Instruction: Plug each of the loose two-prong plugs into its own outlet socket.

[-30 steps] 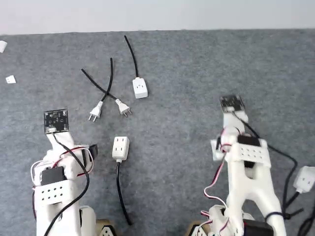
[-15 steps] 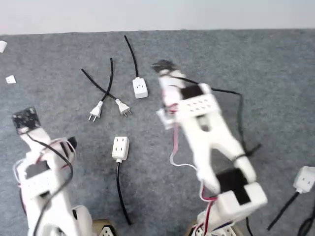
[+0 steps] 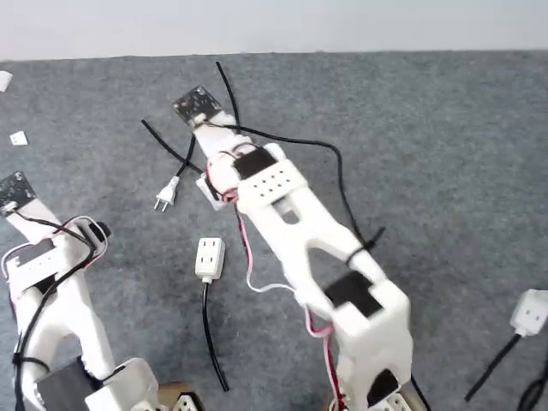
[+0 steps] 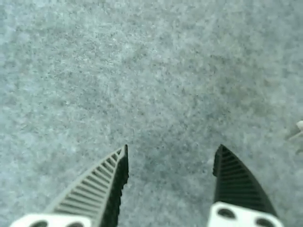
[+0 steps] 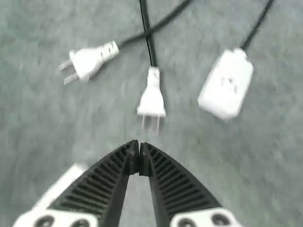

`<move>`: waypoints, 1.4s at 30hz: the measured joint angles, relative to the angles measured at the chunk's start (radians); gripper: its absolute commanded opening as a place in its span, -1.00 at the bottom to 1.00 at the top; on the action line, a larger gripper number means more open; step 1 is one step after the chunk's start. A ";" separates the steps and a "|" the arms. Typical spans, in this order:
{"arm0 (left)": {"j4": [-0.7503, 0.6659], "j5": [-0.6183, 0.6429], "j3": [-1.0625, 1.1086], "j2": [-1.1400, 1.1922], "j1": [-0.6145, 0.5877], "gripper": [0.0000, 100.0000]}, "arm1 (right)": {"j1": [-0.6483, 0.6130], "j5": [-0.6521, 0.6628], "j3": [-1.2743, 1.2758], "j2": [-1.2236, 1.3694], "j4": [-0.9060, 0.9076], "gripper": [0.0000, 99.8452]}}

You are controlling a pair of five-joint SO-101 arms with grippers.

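Two white two-prong plugs on black cords lie on the grey carpet. In the right wrist view one plug (image 5: 152,100) lies just ahead of my right gripper (image 5: 138,147), which is shut on nothing, and the other plug (image 5: 87,61) lies further off to one side. A white outlet socket (image 5: 226,90) lies beside them. From above, the right arm (image 3: 265,184) stretches over this group, leaving one plug (image 3: 166,196) showing. A second socket (image 3: 209,257) lies nearer the front. My left gripper (image 4: 172,156) hangs open over bare carpet, its arm (image 3: 43,265) at the far left.
A third white socket (image 3: 531,310) on a black cord lies at the right edge. Two small white scraps (image 3: 19,138) sit at the far left. The right arm's own black cable (image 3: 330,154) loops over the carpet. The carpet's far edge meets a pale wall.
The right arm has swung from the right side across the table to the plugs at the back left. The left arm has shifted further left.
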 measured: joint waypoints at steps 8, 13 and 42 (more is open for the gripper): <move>0.000 0.002 -0.002 0.009 -0.002 -0.45 | 0.000 -0.143 -0.491 0.433 0.000 -0.96; 0.000 0.002 -0.002 0.009 -0.002 -0.45 | 0.000 -0.121 -0.747 0.626 0.051 -0.69; 0.000 0.002 -0.002 0.011 -0.002 -0.45 | -0.002 0.031 -1.054 0.792 0.442 -0.98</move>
